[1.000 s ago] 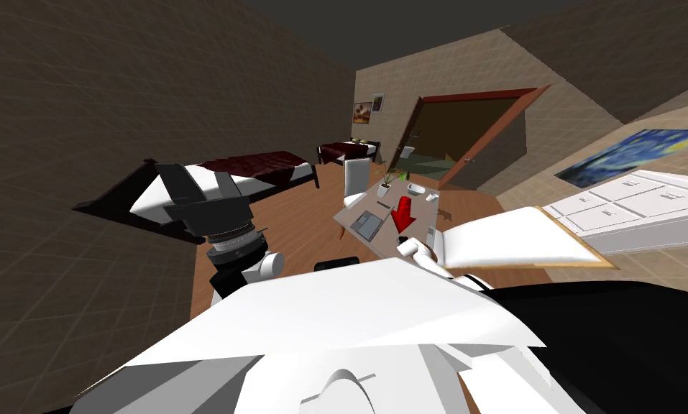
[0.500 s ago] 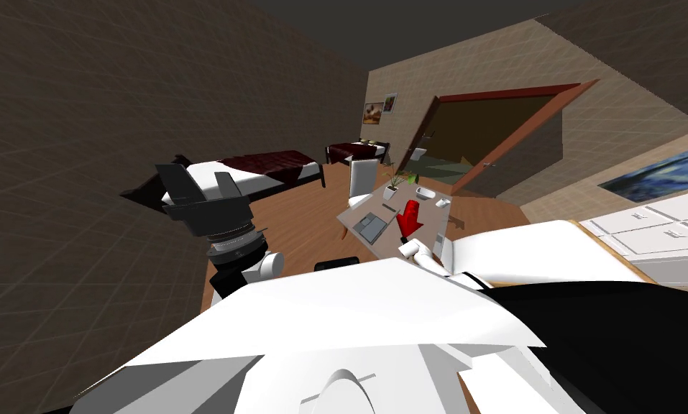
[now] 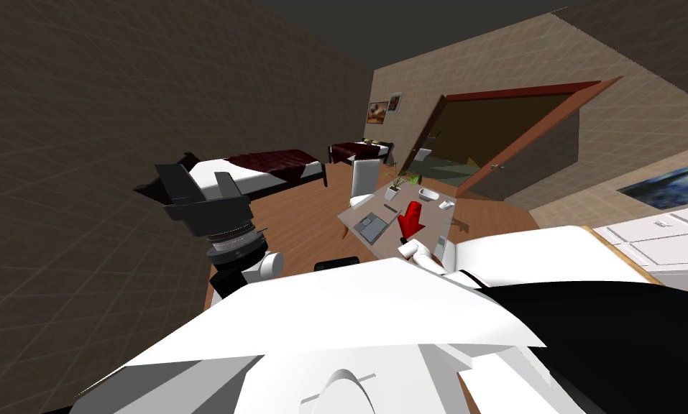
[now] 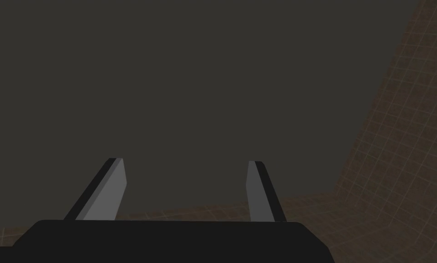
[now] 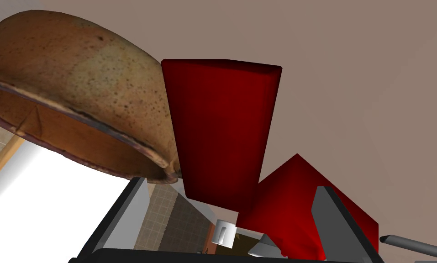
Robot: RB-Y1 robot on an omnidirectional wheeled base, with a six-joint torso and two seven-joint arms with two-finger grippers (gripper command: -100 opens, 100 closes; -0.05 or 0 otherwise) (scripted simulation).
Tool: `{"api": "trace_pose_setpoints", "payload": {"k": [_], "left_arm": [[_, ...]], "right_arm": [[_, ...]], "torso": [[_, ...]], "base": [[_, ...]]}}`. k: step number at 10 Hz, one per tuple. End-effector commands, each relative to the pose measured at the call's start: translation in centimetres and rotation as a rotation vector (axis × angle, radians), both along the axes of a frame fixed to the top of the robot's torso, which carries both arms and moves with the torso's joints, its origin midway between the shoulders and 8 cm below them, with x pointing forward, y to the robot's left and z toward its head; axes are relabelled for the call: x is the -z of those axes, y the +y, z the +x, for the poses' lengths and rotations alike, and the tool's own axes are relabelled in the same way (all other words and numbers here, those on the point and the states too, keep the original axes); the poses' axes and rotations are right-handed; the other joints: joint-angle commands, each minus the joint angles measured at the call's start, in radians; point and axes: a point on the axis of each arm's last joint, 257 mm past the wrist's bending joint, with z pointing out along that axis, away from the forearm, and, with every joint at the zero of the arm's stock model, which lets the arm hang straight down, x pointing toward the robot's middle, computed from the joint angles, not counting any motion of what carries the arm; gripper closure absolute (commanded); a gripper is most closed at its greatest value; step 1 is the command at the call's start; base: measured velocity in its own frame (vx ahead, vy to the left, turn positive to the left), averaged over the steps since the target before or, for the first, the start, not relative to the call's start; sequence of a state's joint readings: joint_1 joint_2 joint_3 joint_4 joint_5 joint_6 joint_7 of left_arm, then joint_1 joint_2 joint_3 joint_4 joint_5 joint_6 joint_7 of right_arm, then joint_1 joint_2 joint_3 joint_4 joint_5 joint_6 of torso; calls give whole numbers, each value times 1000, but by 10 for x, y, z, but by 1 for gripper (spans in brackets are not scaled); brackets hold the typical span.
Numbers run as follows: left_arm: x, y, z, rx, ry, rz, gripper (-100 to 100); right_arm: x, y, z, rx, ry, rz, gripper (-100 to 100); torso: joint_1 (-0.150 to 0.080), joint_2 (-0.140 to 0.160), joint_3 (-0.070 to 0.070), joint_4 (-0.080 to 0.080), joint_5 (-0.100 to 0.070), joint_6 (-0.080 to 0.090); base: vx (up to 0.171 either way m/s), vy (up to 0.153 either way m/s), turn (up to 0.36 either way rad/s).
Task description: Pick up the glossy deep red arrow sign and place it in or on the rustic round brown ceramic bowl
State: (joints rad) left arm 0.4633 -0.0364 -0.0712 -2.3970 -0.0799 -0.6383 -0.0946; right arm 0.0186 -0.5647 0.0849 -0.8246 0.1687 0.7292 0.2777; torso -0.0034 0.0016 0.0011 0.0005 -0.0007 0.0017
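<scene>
Right claw (image 5: 229, 183) is spread wide at the arrow (image 5: 219, 132) head, gripping nothing, probably lined up for a grasp. The arrow shows over the table (image 5: 372, 91) just beside the bowl (image 5: 76, 68). Left claw (image 4: 185, 160), also wide, hangs clear.

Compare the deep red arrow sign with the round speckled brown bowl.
Colour: the deep red arrow sign is one plain red; the round speckled brown bowl is mottled brown with dark specks. Shape: the sign is flat-faced with sharp edges; the bowl is curved and hollow. They show side by side.
</scene>
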Motion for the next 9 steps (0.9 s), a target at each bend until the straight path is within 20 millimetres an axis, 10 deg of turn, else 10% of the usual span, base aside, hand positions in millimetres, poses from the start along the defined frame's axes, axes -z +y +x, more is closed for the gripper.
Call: {"api": "trace_pose_setpoints", "payload": {"k": [1, 6, 7, 9], "left_arm": [[0, 0, 0, 0, 0, 0, 0], [0, 0, 0, 0, 0, 0, 0], [0, 0, 0, 0, 0, 0, 0], [0, 0, 0, 0, 0, 0, 0]], "right_arm": [[3, 0, -2, 14, -1, 0, -100], [9, 0, -6, 40, -1, 0, -100], [9, 0, -6, 41, -2, 0, 100], [9, -1, -7, 43, 0, -1, 100]], "torso": [[0, 0, 0, 0, 0, 0], [1, -1, 0, 0, 0, 0], [2, -1, -1, 0, 0, 0], [2, -3, -2, -1, -1, -1]], "base": [[-40, -39, 89], [-28, -30, 64], [0, 0, 0], [-2, -1, -7]]}}
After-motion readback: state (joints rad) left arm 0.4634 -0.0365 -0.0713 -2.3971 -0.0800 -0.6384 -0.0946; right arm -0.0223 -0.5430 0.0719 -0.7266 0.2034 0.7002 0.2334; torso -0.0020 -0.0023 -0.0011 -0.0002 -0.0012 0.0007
